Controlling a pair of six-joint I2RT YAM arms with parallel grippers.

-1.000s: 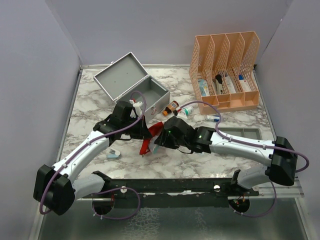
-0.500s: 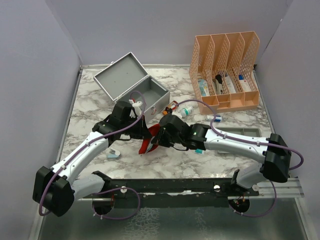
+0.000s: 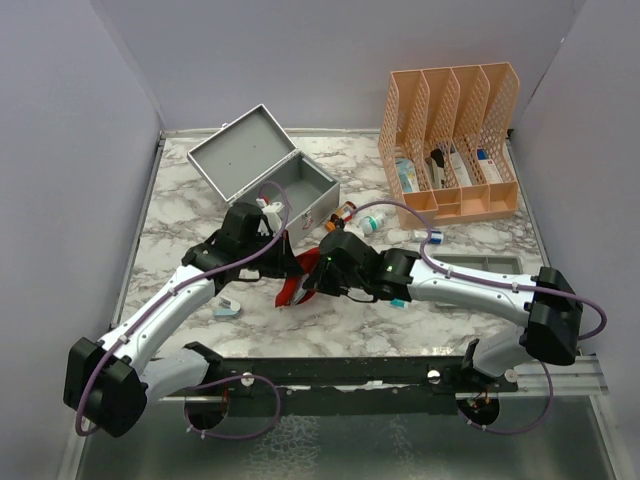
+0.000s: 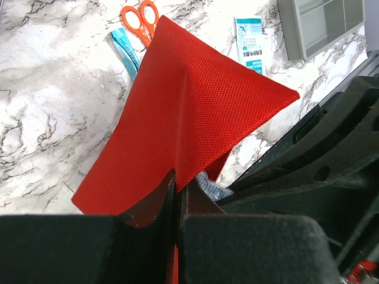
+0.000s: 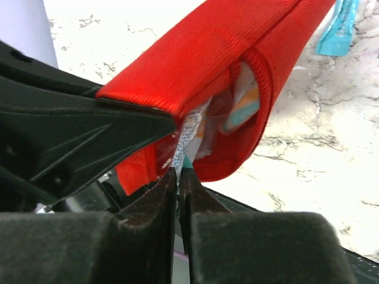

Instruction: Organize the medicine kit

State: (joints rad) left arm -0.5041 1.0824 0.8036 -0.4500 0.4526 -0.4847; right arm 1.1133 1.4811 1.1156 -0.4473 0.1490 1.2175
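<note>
Red woven fabric fills both wrist views: a red pouch hangs between the two arms above the middle of the marble worktop. The left gripper has its jaws pressed together on a fold at the edge of the pouch, and the cloth fans out beyond them. The right gripper meets the pouch at its open mouth. Its jaws are closed to a slit on the crinkled edge of a foil packet that sticks out of the opening, with more wrappers tucked behind it.

The medicine kit stands at the rear left of the worktop, just behind the left arm's wrist, with its lid swung up and back. Just beside its right end lies an orange pill bottle. The orange mesh organizer stands upright at the rear right, well apart from the kit. A shallow grey tray lies in front of it, partly hidden by the right arm. Under the pouch, the left wrist view shows orange scissors and a teal sachet lying on the marble.
</note>
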